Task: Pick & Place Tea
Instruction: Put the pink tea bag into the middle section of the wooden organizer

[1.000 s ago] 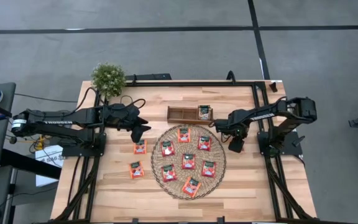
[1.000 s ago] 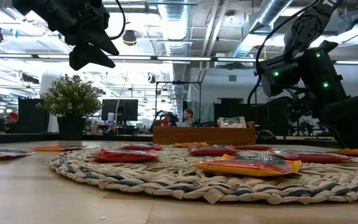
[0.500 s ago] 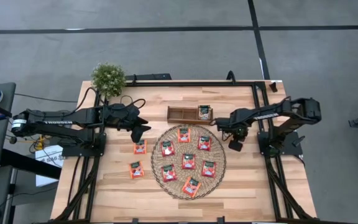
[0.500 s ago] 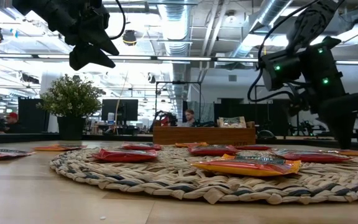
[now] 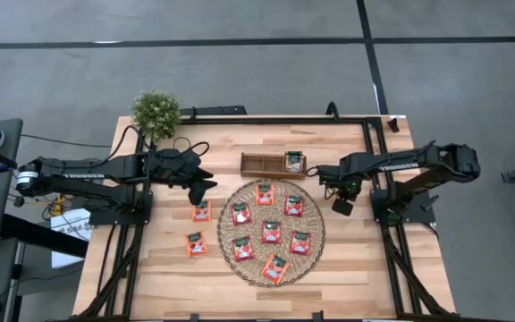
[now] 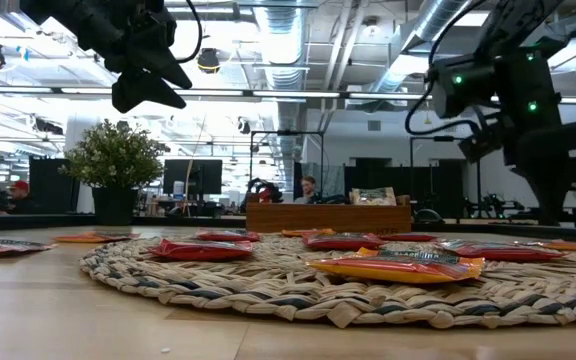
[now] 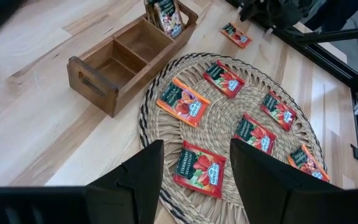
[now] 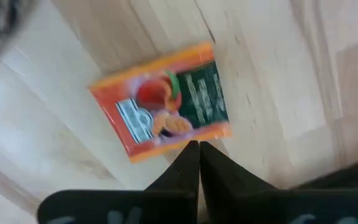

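Red-orange tea sachets lie flat, several of them on the round woven mat (image 5: pixel 224 234) and two on the table to its left (image 5: pixel 201 211). One more stands in the right slot of the wooden tray (image 5: pixel 262 163). Right of the mat, one sachet (image 8: pixel 160 102) lies on the wood. My right gripper (image 8: pixel 197 148) is shut and points down just above that sachet's edge. My left gripper (image 5: pixel 202 188) hangs open in the air, left of the tray, with nothing between its fingers. My right gripper's shut fingertips (image 8: pixel 188 155) meet above the middle of the sachet's nearest edge (image 8: pixel 179 142), coming from above and pointing down. That edge is not caught between them. In the low view the sachet (image 6: pixel 573 243) looks flat on the table.
A potted plant (image 5: pixel 156 114) stands at the table's far left corner. The tray's left and middle slots (image 7: pixel 114 59) hold nothing. Bare wood runs along the near edge (image 5: pixel 266 300) and right of the mat.
My right gripper has shut its fingers at the sachet right of the mat and then risen a little, with its arm drawn slightly toward the table's right edge. The sachet still shows low on the table.
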